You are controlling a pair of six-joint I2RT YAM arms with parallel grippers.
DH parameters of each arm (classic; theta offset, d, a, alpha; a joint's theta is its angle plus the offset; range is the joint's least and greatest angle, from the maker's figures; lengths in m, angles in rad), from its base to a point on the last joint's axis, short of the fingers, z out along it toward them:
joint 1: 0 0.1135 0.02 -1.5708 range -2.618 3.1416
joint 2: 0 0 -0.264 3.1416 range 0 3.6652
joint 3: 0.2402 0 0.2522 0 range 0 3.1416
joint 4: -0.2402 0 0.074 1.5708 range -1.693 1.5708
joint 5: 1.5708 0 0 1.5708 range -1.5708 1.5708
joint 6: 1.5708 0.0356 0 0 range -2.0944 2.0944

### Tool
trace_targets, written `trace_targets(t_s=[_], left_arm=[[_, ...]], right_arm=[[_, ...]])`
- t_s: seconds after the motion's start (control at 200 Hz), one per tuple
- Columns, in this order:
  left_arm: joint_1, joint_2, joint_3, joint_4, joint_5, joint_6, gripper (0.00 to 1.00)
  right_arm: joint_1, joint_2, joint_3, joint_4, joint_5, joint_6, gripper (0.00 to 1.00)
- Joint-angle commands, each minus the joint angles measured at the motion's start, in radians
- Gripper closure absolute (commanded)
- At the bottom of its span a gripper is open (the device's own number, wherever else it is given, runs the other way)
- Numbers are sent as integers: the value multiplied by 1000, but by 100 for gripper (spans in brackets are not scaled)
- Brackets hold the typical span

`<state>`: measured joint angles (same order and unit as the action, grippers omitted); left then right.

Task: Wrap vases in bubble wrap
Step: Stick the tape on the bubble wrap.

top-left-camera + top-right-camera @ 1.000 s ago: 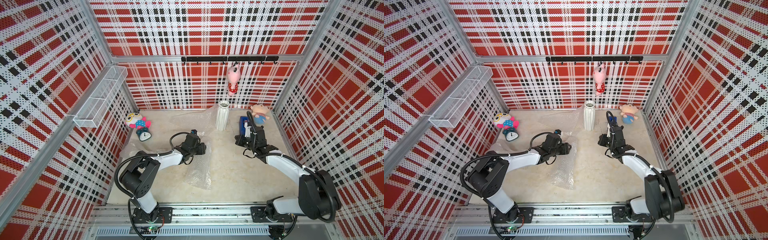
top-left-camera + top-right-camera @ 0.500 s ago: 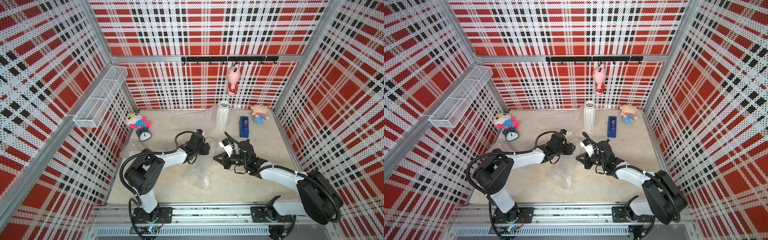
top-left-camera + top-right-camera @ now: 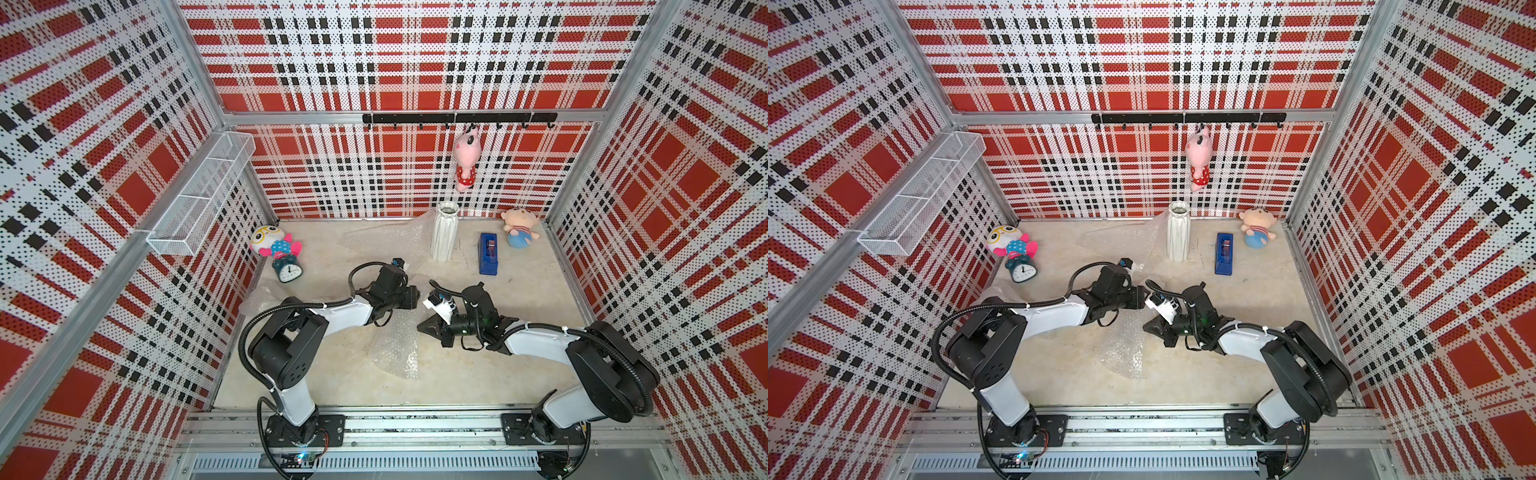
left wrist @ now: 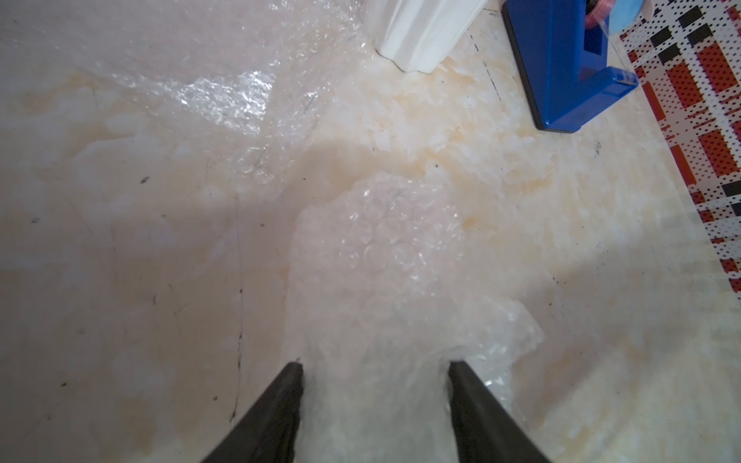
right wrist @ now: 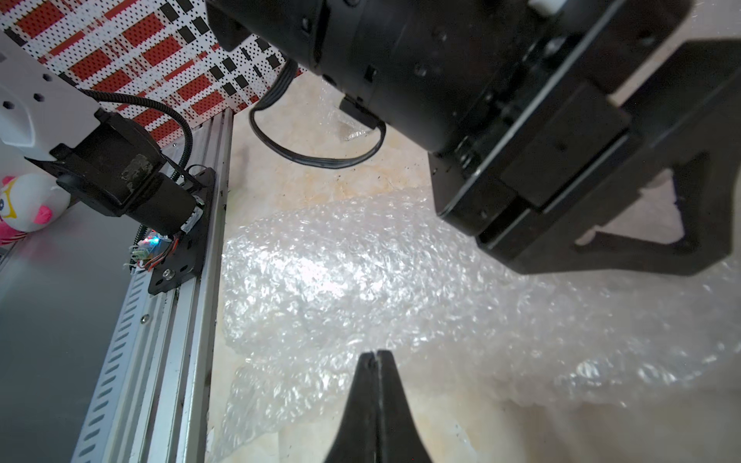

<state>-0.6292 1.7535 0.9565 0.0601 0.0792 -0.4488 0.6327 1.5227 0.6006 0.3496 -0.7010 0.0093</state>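
We look down into a red, black and white plaid enclosure (image 3: 415,62) floored by a pale marbled table (image 3: 519,299). The left arm (image 3: 332,316) and the right arm (image 3: 540,345) reach in from the front rail and nearly meet at mid-table. Under them lies the bubble wrap (image 3: 395,345), a crumpled clear sheet running toward the front edge. A second sheet (image 3: 386,241) lies at the back and a third (image 3: 257,299) against the left wall. A white wire basket (image 3: 199,199) hangs on that wall, and a black hook rail (image 3: 457,118) crosses the back one. The tall white ribbed vase (image 3: 444,237) stands upright at the back, touching the rear sheet. The left gripper (image 4: 375,364) has its jaws part-way apart, and a bundle of wrap fills the gap and touches both fingers, so we read it as clamped on the wrap. The right gripper (image 5: 377,354) has its fingers pressed together with nothing between them, the tips just over the central sheet. A blue tape dispenser (image 3: 488,253) sits just beside the vase. A pink plush (image 3: 466,164) hangs from the rail, a doll (image 3: 517,227) sits in the back right corner, and a bespectacled plush (image 3: 272,245) leans over a teal alarm clock (image 3: 289,270).
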Motion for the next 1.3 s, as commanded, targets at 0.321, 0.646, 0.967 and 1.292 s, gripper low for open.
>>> trace_targets(t_s=[0.321, 0.646, 0.967, 1.292], left_arm=[[-6, 22, -15, -31, 27, 9, 41], [-4, 17, -17, -34, 16, 5, 41], [0, 18, -20, -31, 6, -7, 41], [11, 8, -27, -28, 0, -13, 41]], right_arm=[[63, 178, 134, 50, 204, -57, 100], [140, 126, 112, 78, 499, -57, 77], [202, 72, 50, 194, 691, -14, 58], [211, 43, -2, 313, 694, 136, 47]])
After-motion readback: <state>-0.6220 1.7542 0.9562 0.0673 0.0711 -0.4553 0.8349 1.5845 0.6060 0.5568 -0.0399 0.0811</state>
